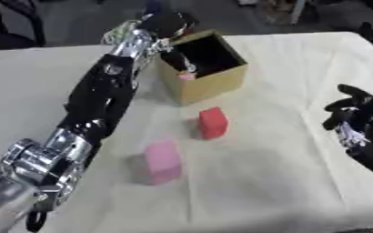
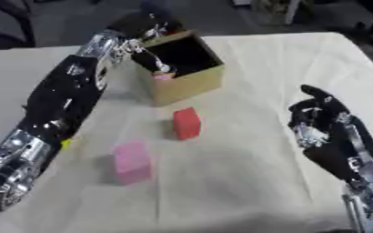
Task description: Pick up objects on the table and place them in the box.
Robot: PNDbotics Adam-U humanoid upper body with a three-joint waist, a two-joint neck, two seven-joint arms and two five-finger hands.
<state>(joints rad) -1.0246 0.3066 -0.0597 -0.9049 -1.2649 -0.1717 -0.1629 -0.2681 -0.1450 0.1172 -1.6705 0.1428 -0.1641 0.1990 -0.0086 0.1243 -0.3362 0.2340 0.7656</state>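
An open tan cardboard box [image 1: 215, 84] stands at the back middle of the cream-covered table. My left arm stretches across the left side to it, and my left hand [image 1: 167, 23] hangs over the box's left rim. Its fingers [image 1: 179, 58] point sideways and are open near a small pink piece [image 1: 186, 76] at the box's front-left corner. In front of the box a red block [image 1: 213, 122] stands on the cloth. A larger pink block [image 1: 163, 162] lies nearer me, to its left. My right hand [image 2: 323, 119] hovers open at the right, holding nothing.
The cream cloth [image 1: 285, 150] covers the whole table, with its far edge just behind the box. Dark floor and chair legs lie beyond that edge. Open cloth stretches between the blocks and my right hand.
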